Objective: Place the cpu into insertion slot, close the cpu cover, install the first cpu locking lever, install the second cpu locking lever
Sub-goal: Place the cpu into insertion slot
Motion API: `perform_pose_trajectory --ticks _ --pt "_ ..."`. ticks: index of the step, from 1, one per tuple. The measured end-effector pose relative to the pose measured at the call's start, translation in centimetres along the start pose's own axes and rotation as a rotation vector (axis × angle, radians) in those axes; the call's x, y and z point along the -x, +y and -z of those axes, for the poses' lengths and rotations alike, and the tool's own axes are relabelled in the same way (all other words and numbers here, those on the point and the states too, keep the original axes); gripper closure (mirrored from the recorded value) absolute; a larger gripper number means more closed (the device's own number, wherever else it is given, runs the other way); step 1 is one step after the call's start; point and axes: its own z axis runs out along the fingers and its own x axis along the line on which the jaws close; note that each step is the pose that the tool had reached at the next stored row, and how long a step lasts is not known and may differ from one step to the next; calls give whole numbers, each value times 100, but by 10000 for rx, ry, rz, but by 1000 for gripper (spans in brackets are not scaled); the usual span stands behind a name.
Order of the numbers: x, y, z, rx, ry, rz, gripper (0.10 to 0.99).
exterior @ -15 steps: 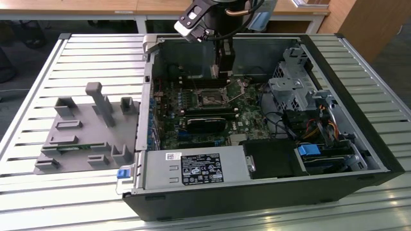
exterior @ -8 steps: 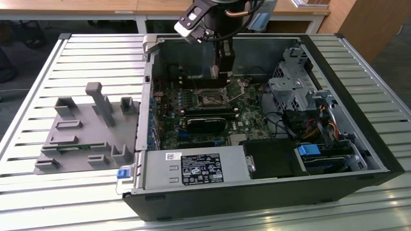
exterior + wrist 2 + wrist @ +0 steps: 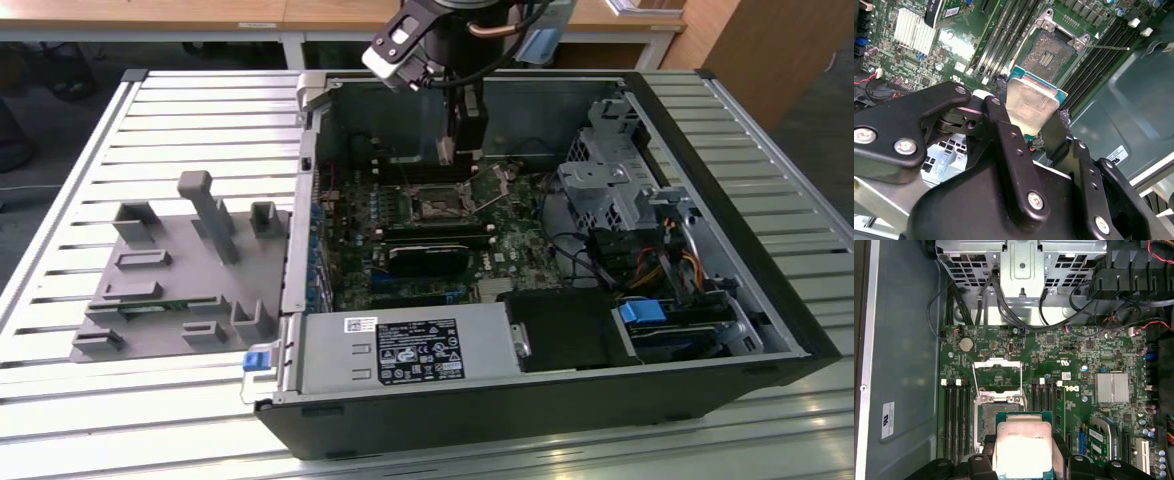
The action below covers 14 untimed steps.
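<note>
the gripper (image 3: 1030, 117) is clamped on the cpu (image 3: 1031, 97), its two black fingers (image 3: 1004, 127) pinching opposite edges of the chip. the chip is square, so there's no long axis to speak of. its dull silver top faces the wrist cameras, away from the green motherboard (image 3: 1054, 347). it hangs well above the insertion slot (image 3: 986, 415), not seated. the cpu cover (image 3: 996, 374) stands flipped open just beside the slot, inside the open computer case (image 3: 534, 420).
</note>
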Motion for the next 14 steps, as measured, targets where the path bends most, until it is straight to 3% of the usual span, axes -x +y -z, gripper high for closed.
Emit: perform_pose_trajectory --ticks 14 --pt "1 -3 -38 1 1 0 561"
